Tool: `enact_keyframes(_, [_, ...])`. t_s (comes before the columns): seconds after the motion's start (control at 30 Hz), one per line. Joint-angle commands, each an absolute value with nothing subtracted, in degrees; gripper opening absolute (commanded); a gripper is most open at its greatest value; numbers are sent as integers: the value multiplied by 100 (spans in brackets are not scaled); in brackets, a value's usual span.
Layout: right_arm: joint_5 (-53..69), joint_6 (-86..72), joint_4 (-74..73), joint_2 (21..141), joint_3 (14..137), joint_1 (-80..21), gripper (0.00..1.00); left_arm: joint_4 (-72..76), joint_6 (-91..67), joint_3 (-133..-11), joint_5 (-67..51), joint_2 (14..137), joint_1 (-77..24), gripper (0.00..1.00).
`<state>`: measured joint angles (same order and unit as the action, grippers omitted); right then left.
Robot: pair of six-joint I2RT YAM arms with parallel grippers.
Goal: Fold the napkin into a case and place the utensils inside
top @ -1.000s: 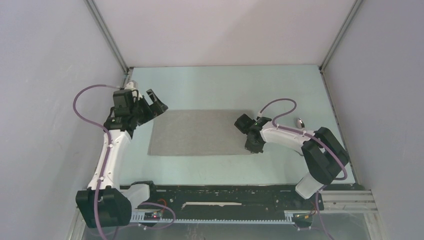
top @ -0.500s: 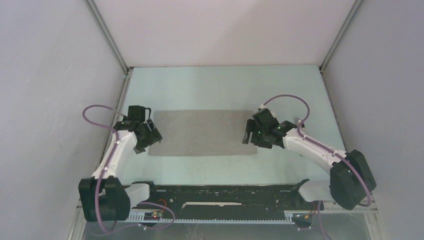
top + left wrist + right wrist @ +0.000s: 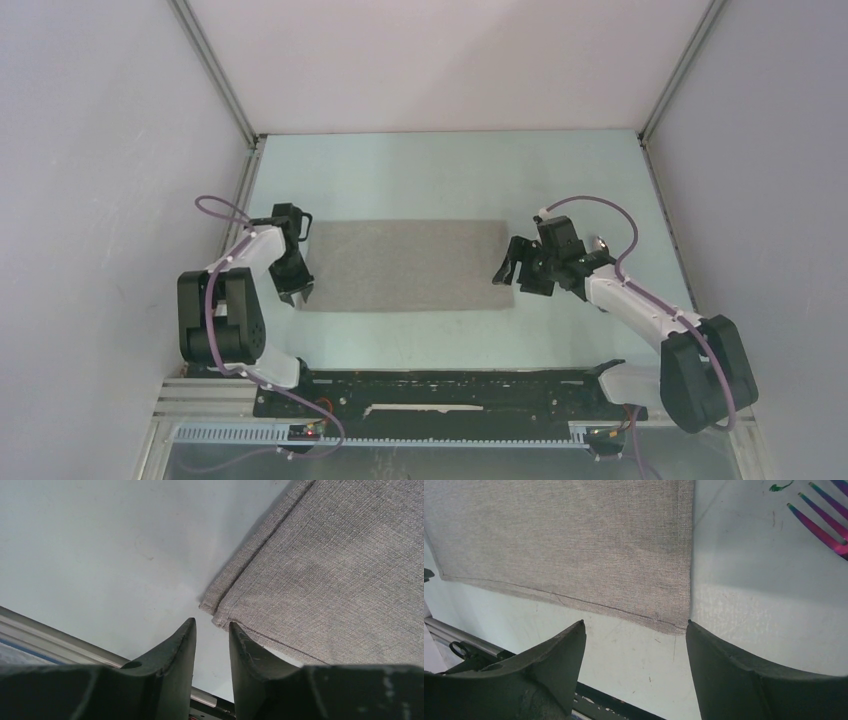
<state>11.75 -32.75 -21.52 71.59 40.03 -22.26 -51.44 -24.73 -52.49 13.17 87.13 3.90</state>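
A grey-beige napkin [image 3: 405, 265] lies flat in the middle of a pale surface [image 3: 440, 175]. The left pincer [image 3: 212, 625] sits low at its near left corner, jaws narrow and empty, with the hemmed corner just beyond the tips. The right pincer [image 3: 634, 625] hangs wide and empty just short of the near right corner. Fork [image 3: 819, 522] tines show to the right, apart from the cloth. The cloth looks light, soft and limp, likely to sag, so a hemmed corner seems the best hold.
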Motion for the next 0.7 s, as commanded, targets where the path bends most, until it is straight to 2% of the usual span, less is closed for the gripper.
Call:
enact_keyframes(0.0, [1480, -3080, -1820, 7153, 3924, -2187, 80, -4910, -2296, -5271, 1213, 8890, 415, 36])
enact_keyframes(0.23, [1459, -3070, -1785, 7034, 3860, -2148, 80, -4770, -2276, -5237, 1156, 9182, 416, 35])
enact_keyframes(0.67, [1430, -3114, -1748, 7024, 3766, -2146, 80, -4800, -2344, -5201, 1362, 8994, 369, 14])
